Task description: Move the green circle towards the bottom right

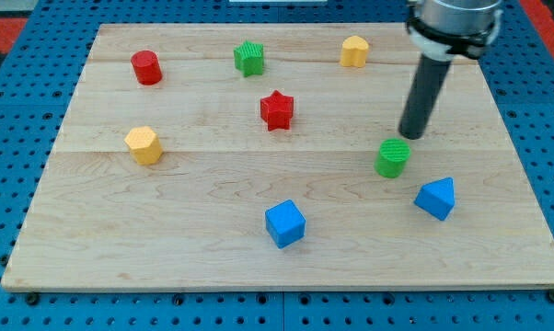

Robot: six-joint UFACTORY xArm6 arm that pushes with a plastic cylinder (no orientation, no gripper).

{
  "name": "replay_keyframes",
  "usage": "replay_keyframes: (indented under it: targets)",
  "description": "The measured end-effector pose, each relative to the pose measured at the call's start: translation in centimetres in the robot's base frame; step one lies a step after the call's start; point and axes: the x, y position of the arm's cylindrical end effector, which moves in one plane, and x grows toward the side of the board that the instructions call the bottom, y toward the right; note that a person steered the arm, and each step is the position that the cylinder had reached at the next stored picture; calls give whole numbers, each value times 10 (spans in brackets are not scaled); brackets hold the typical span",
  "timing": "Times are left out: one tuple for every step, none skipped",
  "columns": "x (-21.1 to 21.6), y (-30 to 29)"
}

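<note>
The green circle (393, 157) is a short green cylinder on the wooden board (167, 239), right of centre. My tip (410, 136) is the lower end of the dark rod that comes down from the view's top right. The tip stands just above and slightly right of the green circle, very close to its top edge; I cannot tell whether it touches. A blue triangular block (436, 198) lies just below and right of the green circle.
A blue cube (285, 223) lies at the bottom centre. A red star (277, 110) is in the middle, a green star (249, 58) and a yellow block (354, 51) near the top. A red cylinder (146, 67) and a yellow hexagon (144, 145) are at the left.
</note>
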Motion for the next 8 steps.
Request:
replay_keyframes:
  targets:
    - [64,-18]
    - [85,-7]
    - [32,-9]
    - [13,-10]
    - [53,-60]
    - [74,-46]
    - [54,-96]
    - [85,-97]
